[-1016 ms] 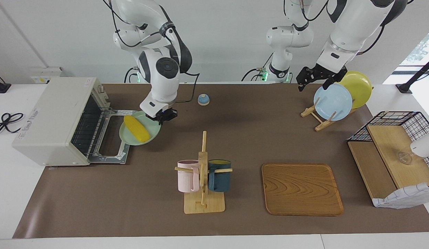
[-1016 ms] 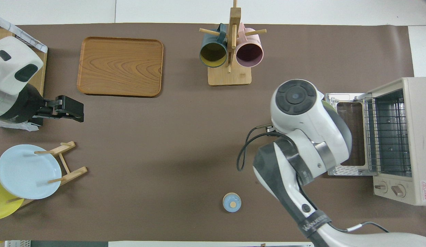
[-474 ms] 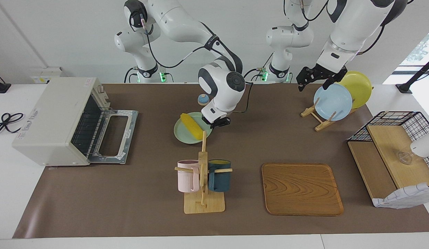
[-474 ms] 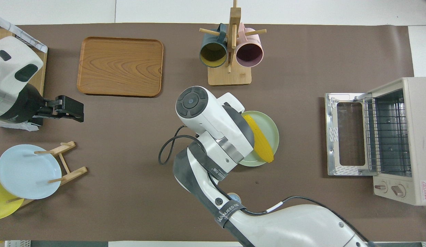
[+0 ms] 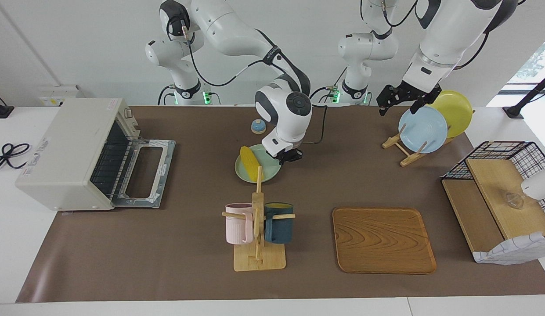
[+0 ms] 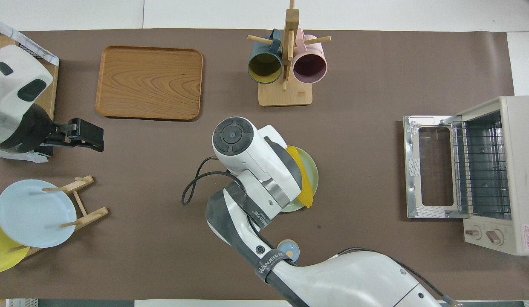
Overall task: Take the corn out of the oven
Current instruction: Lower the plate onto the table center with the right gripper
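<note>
We are seeing the corn (image 5: pixel 251 163) lying on a mint-green plate (image 5: pixel 269 171), well apart from the oven (image 5: pixel 74 151), near the middle of the tabletop (image 5: pixel 167 254). The oven is standing at the right arm's end of the tabletop, its door (image 5: pixel 142 173) is lying open and flat in front of it, and the wire rack (image 6: pixel 481 164) inside is showing bare.

The right gripper (image 5: pixel 289 156) is staying at the rim of the plate, on the side toward the left arm's end. Its jaws are pinching the plate rim, as far as we can see in the facing view. We cannot tell if the plate is resting on the tabletop or is a little above it. In the overhead view the right arm is covering a big part of the plate, and only one edge of the corn (image 6: pixel 302 179) is showing.

The plate is between a small blue bell (image 5: pixel 258 126), which is nearer to the robots, and a wooden mug rack (image 5: pixel 258 228) with a pink mug (image 5: pixel 238 229) and a dark blue mug (image 5: pixel 279 228), which is farther from them.

The left gripper (image 5: pixel 402 98) is waiting in the air off to the side of a light blue plate (image 5: pixel 422 129) standing in a wooden plate stand (image 5: pixel 402 149). Its jaws are spread and are holding nothing.
</note>
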You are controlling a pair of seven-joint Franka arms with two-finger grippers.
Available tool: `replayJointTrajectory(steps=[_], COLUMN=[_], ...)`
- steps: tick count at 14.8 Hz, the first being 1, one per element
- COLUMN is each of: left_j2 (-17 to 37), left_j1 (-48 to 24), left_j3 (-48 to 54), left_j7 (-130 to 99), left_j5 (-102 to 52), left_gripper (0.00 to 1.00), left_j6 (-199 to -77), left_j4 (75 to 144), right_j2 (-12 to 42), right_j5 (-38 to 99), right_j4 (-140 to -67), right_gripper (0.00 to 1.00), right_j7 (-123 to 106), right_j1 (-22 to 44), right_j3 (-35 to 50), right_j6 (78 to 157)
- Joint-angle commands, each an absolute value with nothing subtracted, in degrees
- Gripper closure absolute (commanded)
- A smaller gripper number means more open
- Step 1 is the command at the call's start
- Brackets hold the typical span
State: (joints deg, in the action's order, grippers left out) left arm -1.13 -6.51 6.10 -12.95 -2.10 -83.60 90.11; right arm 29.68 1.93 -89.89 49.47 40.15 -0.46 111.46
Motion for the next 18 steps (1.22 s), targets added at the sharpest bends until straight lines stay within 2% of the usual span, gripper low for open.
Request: replayJointTrajectory(steps=[1,2,3,5,8,10,11,12,14,18], left_j2=[-2.81,-2.81,-2.81,-2.90,-2.81,-2.64,-2.55,-2.11,-1.06,0.44], left_j1=[-6.50,-6.50,-6.50,-6.42,-6.42,-6.42,-6.33,-6.07,-6.85,-9.84], left_j3=[5.98,5.98,5.98,5.98,5.89,5.89,5.89,5.89,5.98,6.24], left_j7=[-13.01,-13.09,-13.01,-12.92,-13.18,-13.53,-14.67,-16.77,-22.56,-27.67], left_j5=[-1.32,-1.32,-1.32,-1.32,-1.41,-1.49,-2.02,-2.98,-3.86,-6.50], left_gripper=[0.00,0.00,0.00,0.00,0.00,0.00,0.00,0.00,0.00,0.00], left_j6=[-84.28,-84.64,-84.81,-84.99,-85.87,-85.96,-86.04,-86.39,-88.67,-94.65], left_j4=[92.02,92.02,92.02,92.11,92.20,92.20,92.20,92.20,92.89,96.67], right_j2=[28.30,28.39,28.48,28.30,28.12,26.21,24.97,24.00,21.64,17.33], right_j5=[3.25,3.25,3.16,1.85,-3.06,-3.78,-4.13,-5.70,-8.34,-13.60], right_j4=[-92.98,-93.08,-92.82,-91.68,-86.77,-86.39,-87.35,-88.49,-93.05,-103.42], right_gripper=[0.66,0.61,0.50,0.49,0.62,0.65,0.73,0.98,1.00,1.00], right_j7=[50.45,50.36,50.01,48.27,45.97,45.27,43.44,40.02,31.33,29.97], right_j1=[39.38,39.38,39.29,39.11,37.19,35.43,33.94,31.92,27.71,22.78], right_j3=[0.26,0.26,0.26,0.09,-0.44,-0.53,-0.53,-0.53,-0.53,-0.53], right_j6=[115.82,116.88,118.11,117.34,109.45,105.13,103.29,101.01,100.11,100.98])
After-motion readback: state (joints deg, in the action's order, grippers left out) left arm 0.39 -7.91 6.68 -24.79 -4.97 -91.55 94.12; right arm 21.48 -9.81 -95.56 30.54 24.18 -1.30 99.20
